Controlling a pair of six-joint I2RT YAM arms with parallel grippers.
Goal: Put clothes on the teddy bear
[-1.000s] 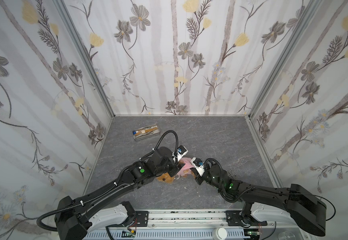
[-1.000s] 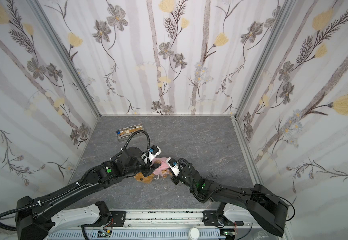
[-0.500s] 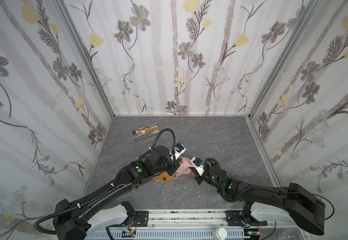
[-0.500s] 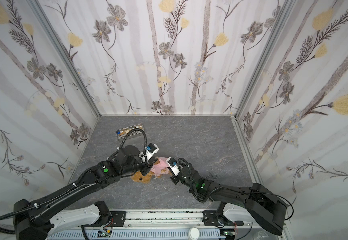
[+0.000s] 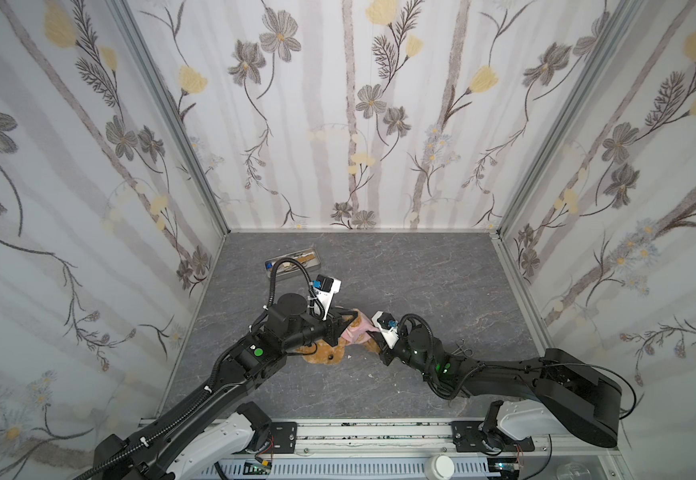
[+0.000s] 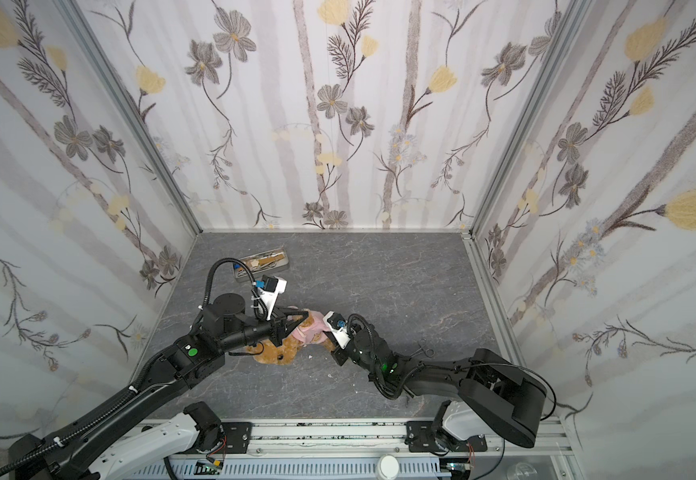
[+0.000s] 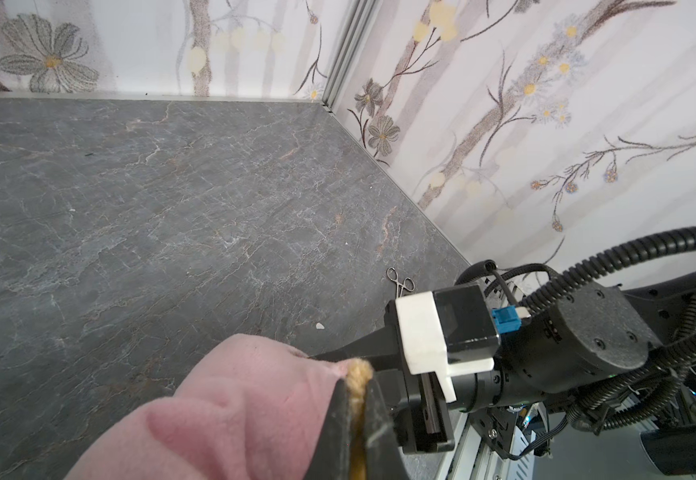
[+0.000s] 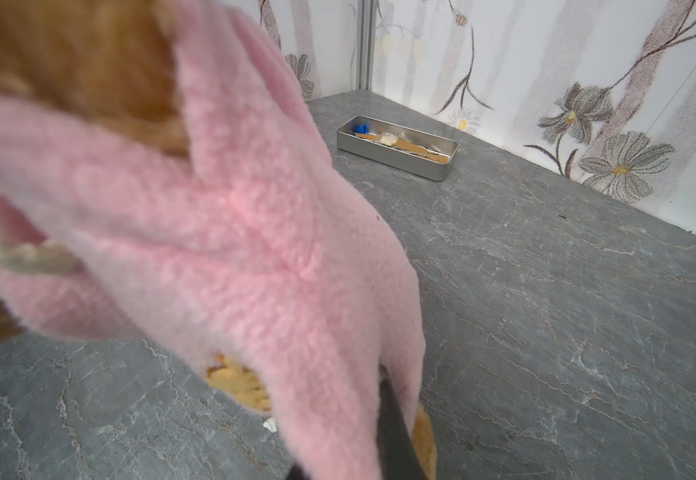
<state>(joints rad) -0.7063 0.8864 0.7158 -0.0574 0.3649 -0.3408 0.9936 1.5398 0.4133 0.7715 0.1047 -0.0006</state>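
Since a second ago: my left gripper (image 7: 356, 382) went from half spread to pressed together, and its wrist shifted a bit left and toward the back wall. It pinched a golden-brown tuft of the teddy bear (image 5: 329, 353) right at the edge of the pink shirt (image 7: 234, 407). My right gripper (image 8: 392, 415) hardly moved. Its jaws were pressed together on a fold of the shirt, which draped over the finger.

The bear lay mid-worktop (image 5: 400, 282) between both grippers, head toward the left, about where it had been. The shirt was bunched on its body.

The metal tray (image 8: 396, 164) sat well apart near the back left corner. It held tan wooden sticks (image 8: 404, 143) and a small blue piece (image 8: 361, 128); the rest was too small to tell. Forceps (image 7: 400, 282) lay loose on the worktop beside my right arm.
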